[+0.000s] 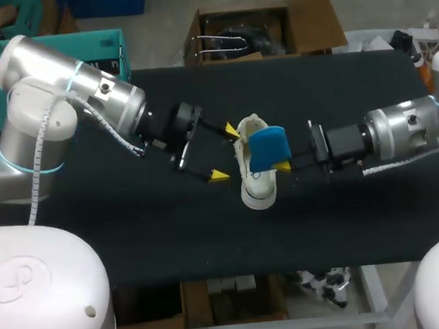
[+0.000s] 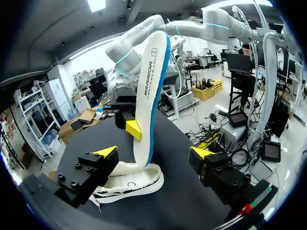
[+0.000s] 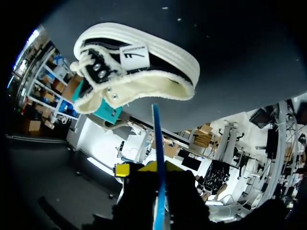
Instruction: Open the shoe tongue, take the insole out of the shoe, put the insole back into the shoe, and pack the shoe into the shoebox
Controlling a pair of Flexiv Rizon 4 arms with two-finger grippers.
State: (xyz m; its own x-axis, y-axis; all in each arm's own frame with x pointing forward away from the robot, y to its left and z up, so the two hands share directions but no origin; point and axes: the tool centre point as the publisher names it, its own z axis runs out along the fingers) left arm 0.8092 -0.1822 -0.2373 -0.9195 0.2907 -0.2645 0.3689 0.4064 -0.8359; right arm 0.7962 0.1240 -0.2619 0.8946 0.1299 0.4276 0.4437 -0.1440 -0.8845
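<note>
**Insole fully out of shoe, R gripper pinching it**

Insole (image 2: 149, 91) (white top, blue underside) stands nearly upright. Its lower end is just above the shoe's opening and the rest sticks up above the shoe (image 1: 256, 179). Shoe sits on the black table (image 1: 134, 229) about mid-table, toe twd the far edge.

R gripper (image 1: 279, 159) is just beside the shoe on its R side, w/ the arm coming in from that side. Jaws are pressed onto the insole from both faces, partway up. In the R wrist view the insole is edge-on, a thin blue line running between the yellow tips, w/ the shoe's heel opening ahead of the fingers.

L gripper (image 1: 225, 152) is on the shoe's other side, close but not touching it. Jaws are spread wide w/ nothing gripped. One yellow tip is near the toe, the other near mid-shoe. In the L wrist view the shoe and upright insole sit ahead of and between the spread fingers, clear of both tips.
</note>
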